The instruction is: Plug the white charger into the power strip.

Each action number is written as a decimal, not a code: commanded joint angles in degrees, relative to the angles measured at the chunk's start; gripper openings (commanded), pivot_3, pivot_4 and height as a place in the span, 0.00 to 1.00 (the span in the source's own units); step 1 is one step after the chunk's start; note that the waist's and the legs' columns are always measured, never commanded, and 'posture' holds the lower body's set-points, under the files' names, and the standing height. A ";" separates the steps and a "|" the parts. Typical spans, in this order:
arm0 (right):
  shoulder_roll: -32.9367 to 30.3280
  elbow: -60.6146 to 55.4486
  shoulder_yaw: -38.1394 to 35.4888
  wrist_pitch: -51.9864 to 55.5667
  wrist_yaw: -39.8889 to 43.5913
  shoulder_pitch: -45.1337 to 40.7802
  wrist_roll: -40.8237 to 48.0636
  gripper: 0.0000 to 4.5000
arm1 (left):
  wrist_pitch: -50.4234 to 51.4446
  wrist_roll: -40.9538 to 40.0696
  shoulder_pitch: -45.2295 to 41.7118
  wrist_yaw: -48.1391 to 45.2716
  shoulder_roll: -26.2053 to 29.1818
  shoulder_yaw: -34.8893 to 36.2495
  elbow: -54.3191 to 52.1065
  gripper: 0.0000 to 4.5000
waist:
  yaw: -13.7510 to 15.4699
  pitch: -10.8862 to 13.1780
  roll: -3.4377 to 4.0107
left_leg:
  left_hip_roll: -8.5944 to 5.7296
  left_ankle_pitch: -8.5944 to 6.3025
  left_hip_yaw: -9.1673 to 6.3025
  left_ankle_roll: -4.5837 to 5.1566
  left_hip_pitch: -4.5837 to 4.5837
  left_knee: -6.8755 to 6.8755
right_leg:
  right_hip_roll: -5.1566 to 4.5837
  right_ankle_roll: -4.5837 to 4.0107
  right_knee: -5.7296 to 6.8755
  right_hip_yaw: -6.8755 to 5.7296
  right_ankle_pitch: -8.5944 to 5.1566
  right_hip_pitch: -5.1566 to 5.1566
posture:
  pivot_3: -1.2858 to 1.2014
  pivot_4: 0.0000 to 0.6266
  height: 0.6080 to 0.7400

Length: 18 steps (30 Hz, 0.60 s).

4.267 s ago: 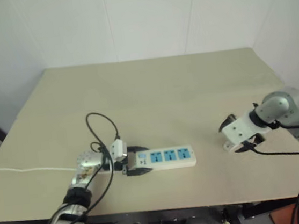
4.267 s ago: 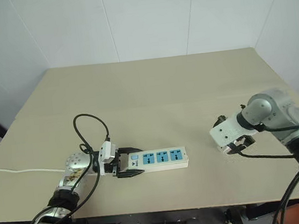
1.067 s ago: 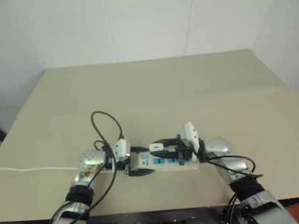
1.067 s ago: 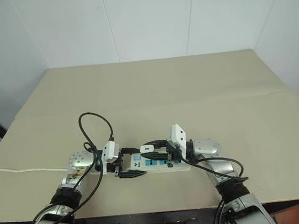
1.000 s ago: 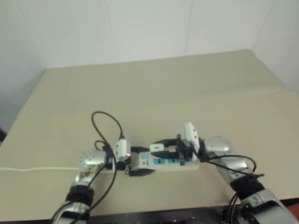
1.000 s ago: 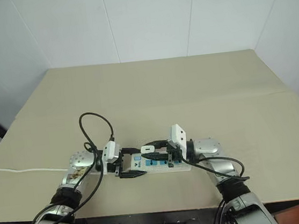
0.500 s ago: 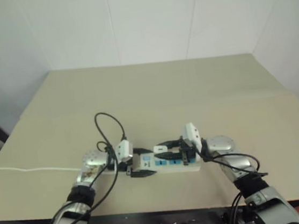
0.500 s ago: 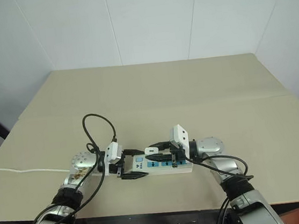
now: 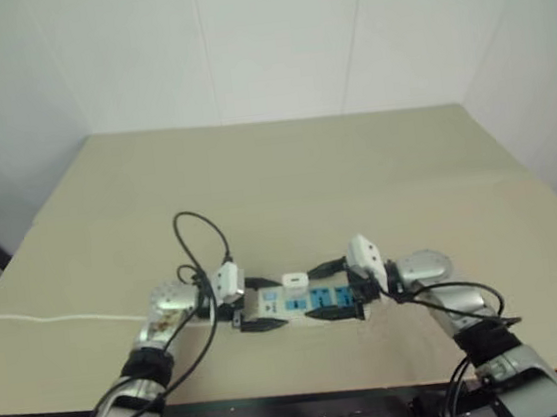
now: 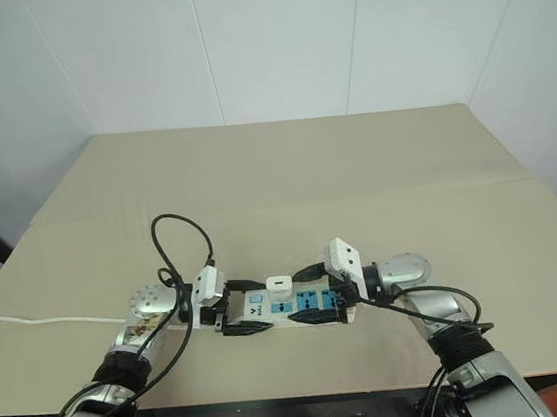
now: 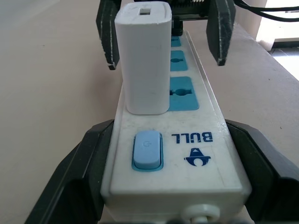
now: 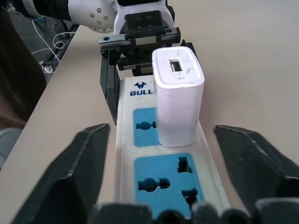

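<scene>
The white charger (image 12: 177,95) stands upright in the power strip (image 12: 161,177), seated in the blue socket nearest the switch end, so the plugging step looks done and the release is in hand. The right gripper (image 10: 313,293) has its jaws spread wide, one on each side of the strip and clear of the charger. The left gripper (image 11: 168,186) has its jaws closed on the switch end of the strip, one black finger pressed against each long side, steadying it. The next move, as I judge it, calls for drawing the right gripper straight back along the strip without knocking the charger, then letting go on the left once the charger is seen to sit flush. The strip lies near the front edge of the table (image 10: 295,176), roughly midway along it, with its thin white cord (image 10: 30,319) running off toward the left edge. The table is a plain beige board with a faint seam across it, set in a corner of bare white walls (image 10: 279,37).
</scene>
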 commanded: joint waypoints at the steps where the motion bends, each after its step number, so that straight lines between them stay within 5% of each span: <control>1: -0.18 1.66 3.26 3.10 0.99 2.55 -2.92 1.00 | 1.44 2.18 0.98 -0.50 0.10 -1.64 0.17 0.81 | -0.01 0.00 0.00 | 0.00 0.00 0.00 0.00 0.00 -0.01 | 0.00 -0.01 0.00 0.00 0.00 0.00 | 0.52 0.24 1.00; 4: 0.24 2.04 3.67 1.88 -0.02 2.85 -4.62 1.00 | 5.94 0.49 1.27 -0.26 0.73 -0.80 -4.49 1.00 | -0.20 0.00 0.00 | 0.00 0.00 0.02 0.00 -0.01 -0.05 | 0.00 0.00 -0.02 0.00 -0.01 -0.02 | 0.52 0.24 1.00; 11: -0.79 -0.15 1.08 0.00 -1.88 2.78 -5.41 1.00 | 13.93 -8.08 6.28 1.61 4.63 5.76 -23.05 1.00 | -0.54 0.10 -0.10 | 0.24 0.00 0.04 0.00 -0.12 -0.12 | 0.20 -0.06 -0.02 0.01 0.01 -0.23 | 0.52 0.24 1.00; 18: -11.43 -13.35 -11.76 6.07 -0.90 3.69 4.27 1.00 | 26.63 -17.42 12.07 0.33 15.77 12.18 -40.20 1.00 | -0.10 1.30 0.14 | 0.20 0.02 0.10 -0.03 -0.39 -0.20 | 0.10 -0.15 -0.03 0.04 0.05 -0.54 | 0.52 0.24 1.00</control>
